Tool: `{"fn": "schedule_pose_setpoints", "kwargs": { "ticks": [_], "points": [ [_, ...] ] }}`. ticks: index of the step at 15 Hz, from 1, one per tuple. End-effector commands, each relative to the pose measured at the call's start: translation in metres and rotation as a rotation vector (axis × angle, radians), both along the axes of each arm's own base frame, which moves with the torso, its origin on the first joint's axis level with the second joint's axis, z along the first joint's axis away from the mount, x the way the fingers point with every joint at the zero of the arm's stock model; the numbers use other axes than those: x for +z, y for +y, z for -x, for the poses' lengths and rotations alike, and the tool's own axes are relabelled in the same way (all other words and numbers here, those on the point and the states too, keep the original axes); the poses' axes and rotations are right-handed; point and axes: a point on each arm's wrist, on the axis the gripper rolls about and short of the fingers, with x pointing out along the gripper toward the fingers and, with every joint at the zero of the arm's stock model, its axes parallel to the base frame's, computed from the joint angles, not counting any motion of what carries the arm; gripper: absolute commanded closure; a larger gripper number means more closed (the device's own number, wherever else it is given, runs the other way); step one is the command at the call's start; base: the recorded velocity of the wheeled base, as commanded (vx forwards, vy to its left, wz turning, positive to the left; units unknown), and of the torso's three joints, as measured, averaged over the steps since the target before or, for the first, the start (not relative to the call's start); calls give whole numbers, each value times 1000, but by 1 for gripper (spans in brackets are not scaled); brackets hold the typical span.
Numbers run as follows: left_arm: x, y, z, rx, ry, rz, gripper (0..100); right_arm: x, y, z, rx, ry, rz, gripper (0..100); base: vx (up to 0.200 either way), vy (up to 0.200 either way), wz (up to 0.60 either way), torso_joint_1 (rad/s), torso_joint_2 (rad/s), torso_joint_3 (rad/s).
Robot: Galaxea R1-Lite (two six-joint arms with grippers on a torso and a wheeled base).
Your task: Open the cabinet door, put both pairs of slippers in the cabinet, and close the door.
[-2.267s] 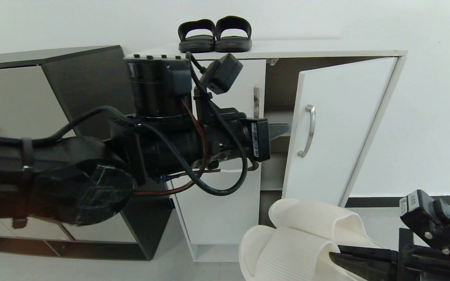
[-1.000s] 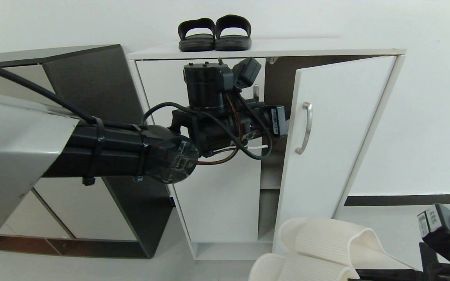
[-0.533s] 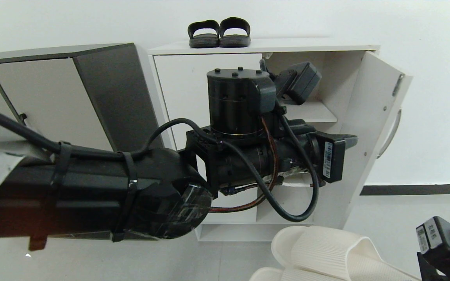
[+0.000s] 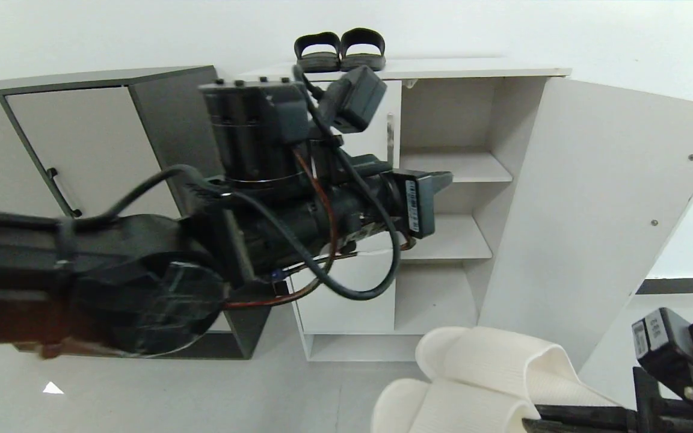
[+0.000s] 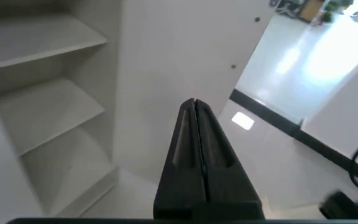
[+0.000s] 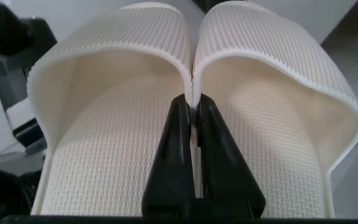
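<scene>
- Grey cabinet (image 4: pixel 82 126) seen at far left, doors shut.
- Left gripper (image 4: pixel 444 177) held before white cabinet (image 4: pixel 479 71), level with upper shelf (image 4: pixel 461 165); fingers pressed together, nothing gripped.
- Black slippers (image 4: pixel 340 51) set side by side on white cabinet top, above closed left door (image 4: pixel 346 300).
- Right door (image 4: pixel 599 228) stood wide open; shelved compartments exposed.
- White slippers (image 4: pixel 485 367) held low at right, near open door's bottom edge.
- Inner edges of both white slippers pinched together by right gripper (image 6: pixel 192 102), jaws clamped on pair.

Open cabinet door (image 4: pixel 599 222); white slippers (image 4: pixel 479 367) aloft
</scene>
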Motion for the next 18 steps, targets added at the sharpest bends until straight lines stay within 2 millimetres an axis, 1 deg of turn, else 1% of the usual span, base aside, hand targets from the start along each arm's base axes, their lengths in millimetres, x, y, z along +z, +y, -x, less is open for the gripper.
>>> {"fn": "schedule_pose_setpoints", "kwargs": {
  "ticks": [1,2,3,4,5,6,7,8,9,10,11,14,15,16,17,18],
  "points": [
    [25,104,74,354,-10,-24,100,1,3,-14,-81,9,-1,100,0,0,0,0,0,0],
    [22,134,100,519,11,-65,100,3,7,-21,-141,23,-19,100,0,0,0,0,0,0],
    [18,164,127,636,23,-80,100,8,12,-28,-196,28,-52,100,0,0,0,0,0,0],
    [10,196,156,721,27,-86,100,14,19,-36,-264,25,-84,100,0,0,0,0,0,0],
    [0,219,178,830,29,-79,100,17,23,-43,-337,17,-89,100,0,0,0,0,0,0],
    [-14,235,199,930,22,-64,100,18,27,-48,-401,7,-88,100,0,0,0,0,0,0],
    [-31,245,217,1047,11,-48,100,18,29,-52,-439,-6,-85,100,0,0,0,0,0,0],
    [-56,251,230,1178,13,-59,100,18,30,-53,-465,-21,-83,100,0,0,0,0,0,0],
    [-81,253,243,1267,7,-64,100,18,30,-53,-469,-22,-82,100,0,0,0,0,0,0],
    [-106,253,252,1312,5,-67,100,17,30,-53,-469,-21,-80,100,0,0,0,0,0,0],
    [-127,253,259,1341,-8,-80,100,18,30,-53,-471,-22,-81,100,0,0,0,0,0,0],
    [-166,252,268,1425,-39,-120,100,16,30,-53,-467,-16,-74,100,0,0,0,0,0,0],
    [-174,252,267,1458,-33,-133,100,14,32,-54,-465,-14,-70,100,0,0,0,0,0,0],
    [-176,252,266,1490,-28,-127,100,14,32,-54,-466,-12,-69,100,0,0,0,0,0,0],
    [-189,252,263,1464,-15,-159,100,13,32,-54,-465,-11,-66,100,0,0,0,0,0,0],
    [-196,250,259,1341,-31,-188,100,12,31,-53,-463,-10,-62,100,0,0,0,0,0,0]
  ]
}}
